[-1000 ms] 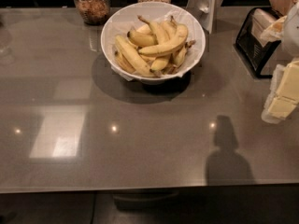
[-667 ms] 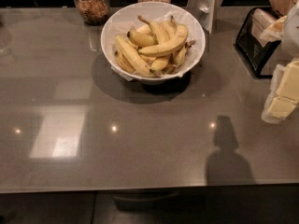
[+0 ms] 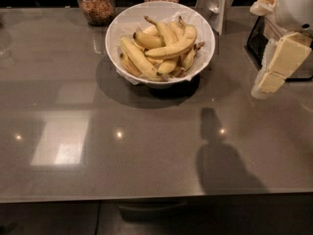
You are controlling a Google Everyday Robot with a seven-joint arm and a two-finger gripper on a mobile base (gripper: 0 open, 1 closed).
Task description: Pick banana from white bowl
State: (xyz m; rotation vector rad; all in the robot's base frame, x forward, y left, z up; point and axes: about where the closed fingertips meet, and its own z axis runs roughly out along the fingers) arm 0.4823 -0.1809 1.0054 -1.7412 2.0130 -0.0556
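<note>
Bananas (image 3: 164,49) piled in white bowl (image 3: 113,27), paper-lined, back centre of grey table (image 3: 146,165). Two glass jars (image 3: 96,3) behind bowl at table's far edge. End effector (image 3: 275,68) at right edge, above table, well apart from bowl, holds nothing visible; open.

Yellow bananas (image 3: 168,48) in paper-lined white bowl (image 3: 114,29); hand (image 3: 268,81) at right edge

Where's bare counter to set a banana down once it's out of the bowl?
The grey countertop in front of the round white paper-lined bowl is bare, left to right. Crowded along the back: two glass jars, a white stand, and a black rack beside the cream tool at the right edge.
</note>
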